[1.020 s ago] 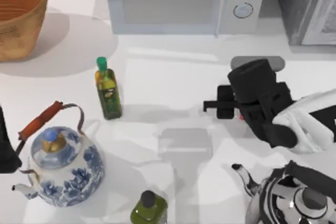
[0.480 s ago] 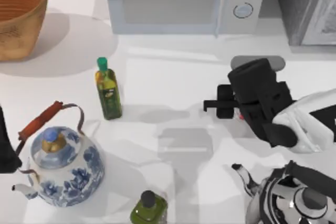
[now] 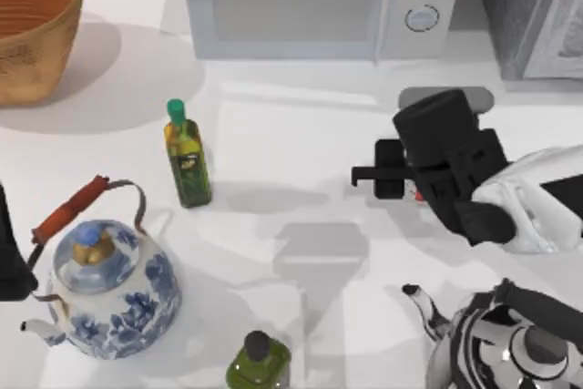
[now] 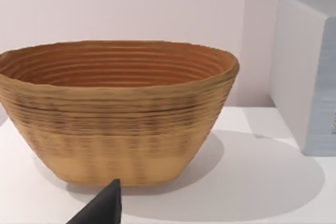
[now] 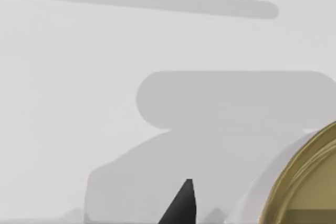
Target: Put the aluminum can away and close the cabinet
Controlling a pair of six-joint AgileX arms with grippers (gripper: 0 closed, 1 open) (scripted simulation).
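Top view: right gripper [image 3: 393, 173] hangs over the table in front of the microwave [image 3: 319, 2], the can [image 3: 418, 195] tucked under it, a red sliver showing; whether the fingers clamp it I cannot tell. Cabinet [image 3: 537, 6] stands right of the microwave. Left arm sits parked far left.

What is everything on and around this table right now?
Basket: one, tan wicker, back left corner.
Microwave: one, white with two round knobs, back centre.
Cabinet: one, dark grey speckled, back right corner, partly in view.
Green-capped bottle: one, olive oil, upright, left of centre.
Dark-capped bottle: one, green, front edge.
Blue kettle: one, white and blue with a red-wrapped handle, front left.
Silver kettle: one, shiny, front right.
Can: one, gold top, by the right pincer.
Left arm: black, parked at the left edge.
Right pincer: black, right of centre above the table.
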